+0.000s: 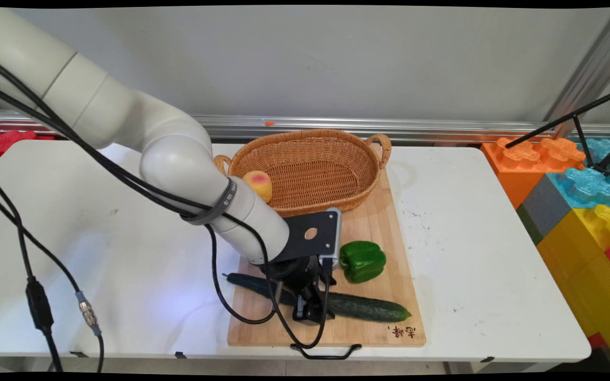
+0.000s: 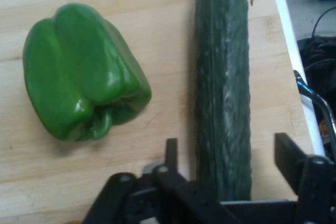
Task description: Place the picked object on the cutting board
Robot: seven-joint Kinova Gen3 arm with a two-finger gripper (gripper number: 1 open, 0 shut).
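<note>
We note a glossy white arm (image 1: 125,127) of rounded tubular links with faint seams at the joints. Black cables (image 1: 35,296) run along it, bound near the wrist by a dark strap; one carries a silvery connector. A black plate with a round hole sits at the wrist. The gripper (image 1: 313,312) is black, its linkage pinned with small rivets.

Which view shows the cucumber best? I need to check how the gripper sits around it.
The hand view: the cucumber extends down the frame, running between the open gripper fingers, one on each side. In the main view the cucumber lies across the cutting board, but the gripper hides its middle.
</note>
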